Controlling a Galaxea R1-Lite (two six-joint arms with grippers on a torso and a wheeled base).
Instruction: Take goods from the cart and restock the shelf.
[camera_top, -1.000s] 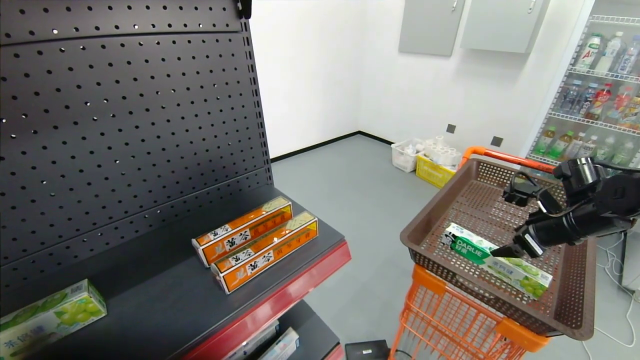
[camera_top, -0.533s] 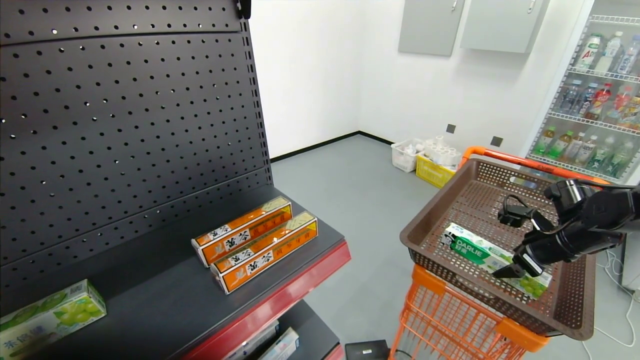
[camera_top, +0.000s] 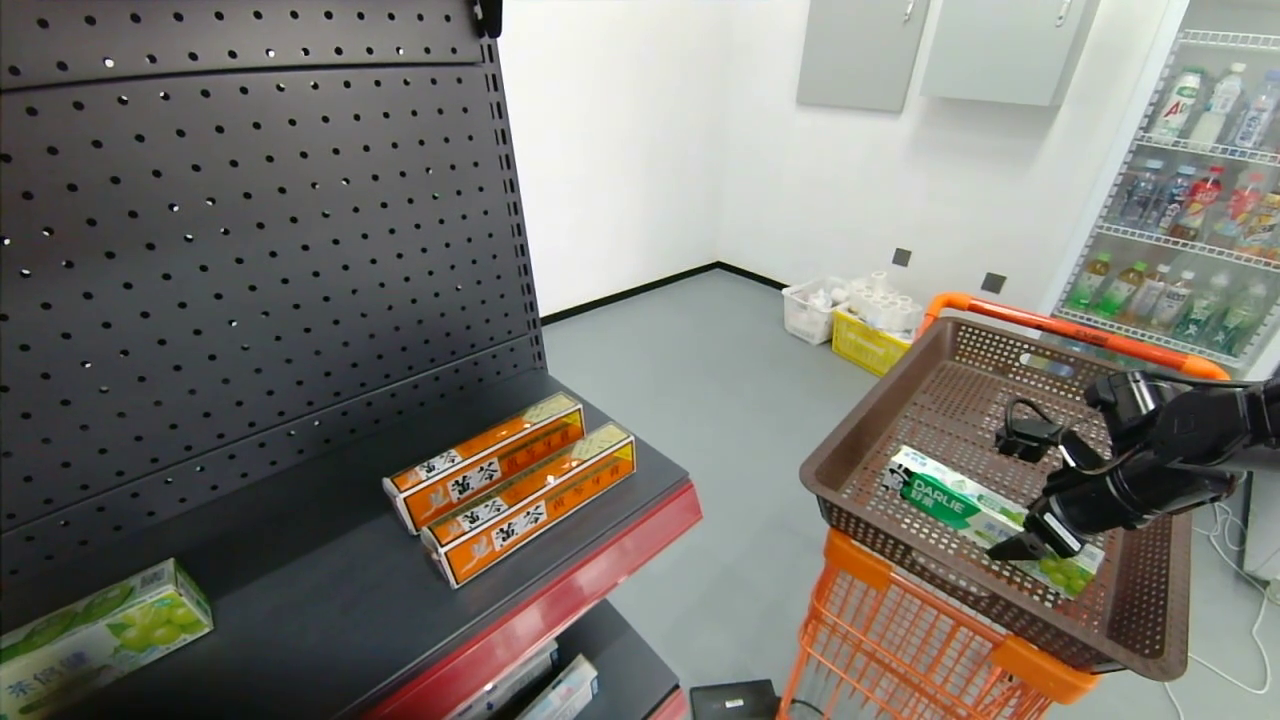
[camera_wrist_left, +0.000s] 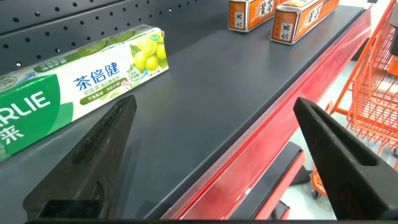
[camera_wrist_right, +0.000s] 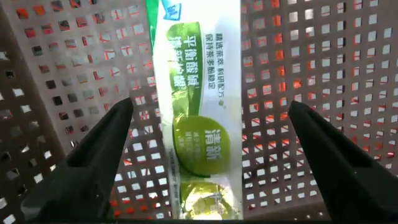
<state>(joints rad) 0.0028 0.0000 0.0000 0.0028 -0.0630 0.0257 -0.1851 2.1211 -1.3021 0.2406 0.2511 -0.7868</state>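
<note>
A green and white toothpaste box (camera_top: 990, 520) lies flat in the brown cart basket (camera_top: 870, 430). My right gripper (camera_top: 1020, 545) hangs open just over the box's near end, its fingers straddling the box (camera_wrist_right: 202, 118) with the mesh floor beneath. On the dark shelf (camera_top: 300, 590) lie two orange boxes (camera_top: 510, 485) side by side and a matching green box (camera_top: 100, 630) at the left. My left gripper (camera_wrist_left: 211, 162) stands open above the shelf, close to that green box (camera_wrist_left: 81, 81), with nothing between its fingers.
The shelf's red front edge (camera_top: 560, 600) faces the orange cart frame (camera_top: 900, 640). A black pegboard (camera_top: 250, 230) backs the shelf. White and yellow crates (camera_top: 850, 320) sit on the floor by the far wall, a drinks cooler (camera_top: 1190, 180) at the right.
My right gripper has dropped and slid along the toothpaste box toward its near end. The box, the shelf goods and the left arm have not moved.
</note>
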